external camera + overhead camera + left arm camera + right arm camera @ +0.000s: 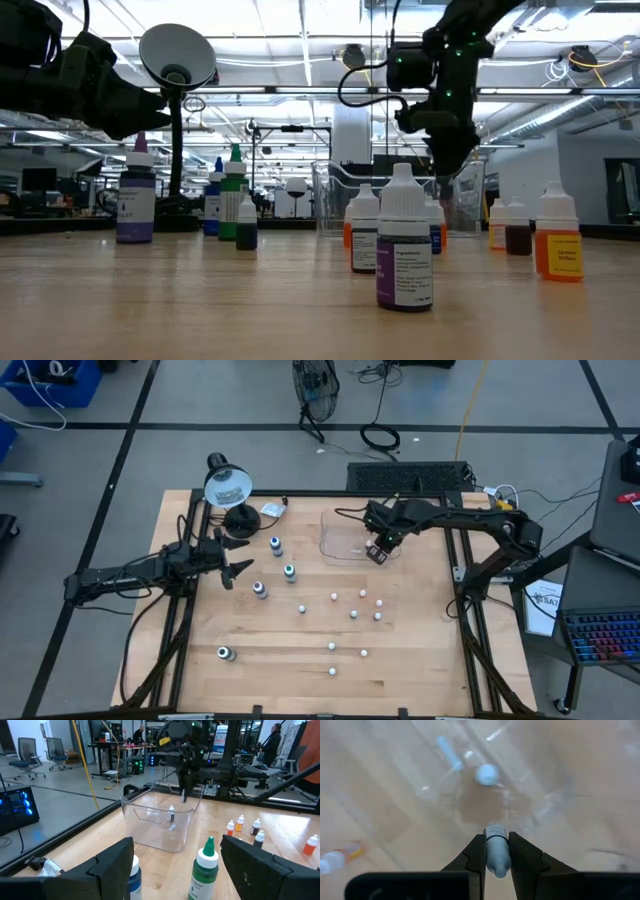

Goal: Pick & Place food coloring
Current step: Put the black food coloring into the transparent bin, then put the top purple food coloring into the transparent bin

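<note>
My right gripper [378, 552] hangs over the clear plastic tray [338, 542] at the table's far middle, shut on a tiny whitish food coloring bottle [496, 854]. One tiny bottle [171, 813] stands on the tray's floor; it also shows in the right wrist view [487, 774]. Several tiny bottles [354, 613] stand scattered on the table nearer the front. Three larger bottles with blue, green or purple tops [290, 571] stand near my left gripper [245, 557], which is open and empty, level above the table at the left. My right gripper pinches the tiny bottle by its sides [496, 845] between its two fingers, which point down from above. The bottle is lifted clear, above the tray's inside. Which end of it is up, I cannot tell.
A desk lamp [228, 486] stands at the far left, behind my left gripper. Another larger bottle [226, 653] lies or stands near the front left. Black frame rails [466, 630] run along the table's sides.
</note>
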Robot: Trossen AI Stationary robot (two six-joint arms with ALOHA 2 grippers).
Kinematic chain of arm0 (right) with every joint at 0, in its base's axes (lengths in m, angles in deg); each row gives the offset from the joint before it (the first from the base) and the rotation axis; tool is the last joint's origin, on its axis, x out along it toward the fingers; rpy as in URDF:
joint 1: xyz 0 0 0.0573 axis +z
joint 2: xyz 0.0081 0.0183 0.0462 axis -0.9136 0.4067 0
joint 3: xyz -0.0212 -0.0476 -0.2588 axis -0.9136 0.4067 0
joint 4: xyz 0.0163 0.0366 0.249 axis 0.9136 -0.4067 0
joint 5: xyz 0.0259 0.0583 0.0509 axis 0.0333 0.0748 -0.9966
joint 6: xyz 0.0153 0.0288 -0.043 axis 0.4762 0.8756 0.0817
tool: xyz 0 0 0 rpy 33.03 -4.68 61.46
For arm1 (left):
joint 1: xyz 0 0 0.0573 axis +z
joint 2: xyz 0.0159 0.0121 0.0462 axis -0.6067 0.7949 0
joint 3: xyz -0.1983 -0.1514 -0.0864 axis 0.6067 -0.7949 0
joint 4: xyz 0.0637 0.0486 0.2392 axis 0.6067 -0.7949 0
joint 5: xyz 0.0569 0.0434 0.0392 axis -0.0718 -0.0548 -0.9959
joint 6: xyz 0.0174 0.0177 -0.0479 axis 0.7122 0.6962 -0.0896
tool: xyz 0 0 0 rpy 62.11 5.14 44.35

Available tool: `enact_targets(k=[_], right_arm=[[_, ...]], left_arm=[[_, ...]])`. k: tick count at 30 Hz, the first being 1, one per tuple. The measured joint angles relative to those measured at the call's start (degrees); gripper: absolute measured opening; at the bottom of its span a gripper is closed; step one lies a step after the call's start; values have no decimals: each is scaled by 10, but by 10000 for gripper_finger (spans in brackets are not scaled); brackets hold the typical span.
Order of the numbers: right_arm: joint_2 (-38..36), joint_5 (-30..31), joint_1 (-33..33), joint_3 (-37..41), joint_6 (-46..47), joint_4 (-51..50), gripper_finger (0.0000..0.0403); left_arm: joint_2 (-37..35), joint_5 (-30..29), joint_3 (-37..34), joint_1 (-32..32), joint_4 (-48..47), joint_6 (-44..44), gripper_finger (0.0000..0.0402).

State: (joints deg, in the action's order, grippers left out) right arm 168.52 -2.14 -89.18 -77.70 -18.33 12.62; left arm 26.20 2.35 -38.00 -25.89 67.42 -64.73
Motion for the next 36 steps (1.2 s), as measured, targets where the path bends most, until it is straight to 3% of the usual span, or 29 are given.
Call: enact_targets(k=[23,31,36], right_arm=[[87,2,0,17,-26,56,47],[71,-1,0,18,14,59,153],[59,1,0,18,26,57,169]], left_arm=[[0,0,0,0,0,0,296],[0,-2,0,0,0,0,296],[0,-2,0,0,0,0,296]])
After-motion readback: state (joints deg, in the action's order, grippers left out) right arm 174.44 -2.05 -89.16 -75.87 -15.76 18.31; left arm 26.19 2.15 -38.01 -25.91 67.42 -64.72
